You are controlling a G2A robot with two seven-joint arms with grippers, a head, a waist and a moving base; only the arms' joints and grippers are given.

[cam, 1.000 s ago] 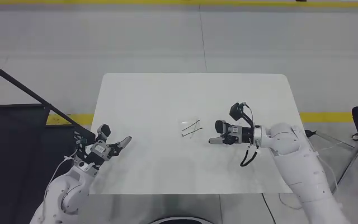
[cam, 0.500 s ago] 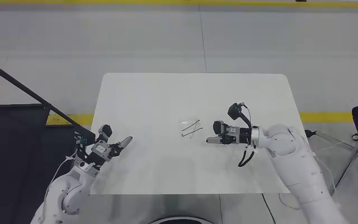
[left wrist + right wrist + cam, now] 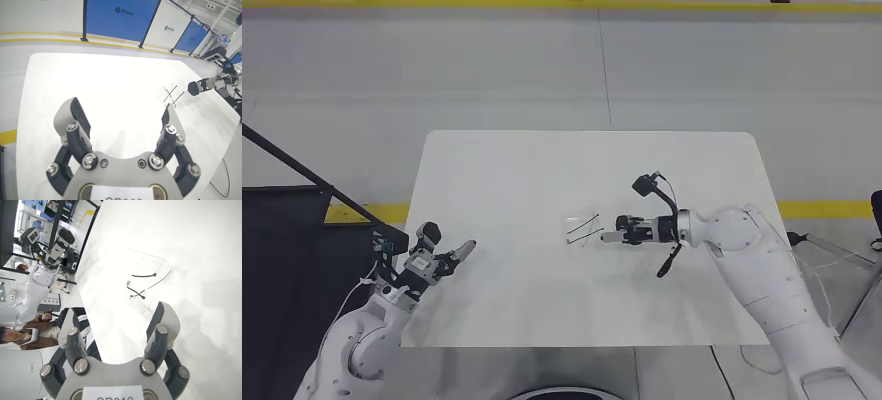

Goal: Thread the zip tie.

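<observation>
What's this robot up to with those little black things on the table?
It is meant to thread a zip tie. The black zip ties lie on a clear sheet near the middle of the white table, and nothing holds them yet. The right gripper is open, close beside the ties and pointing at them. The left gripper is open too, at the table's near corner, far from the ties.

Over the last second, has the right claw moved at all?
Yes. The right claw has moved toward the zip ties, which lie unmoved on the table, and slightly toward its far edge.
</observation>
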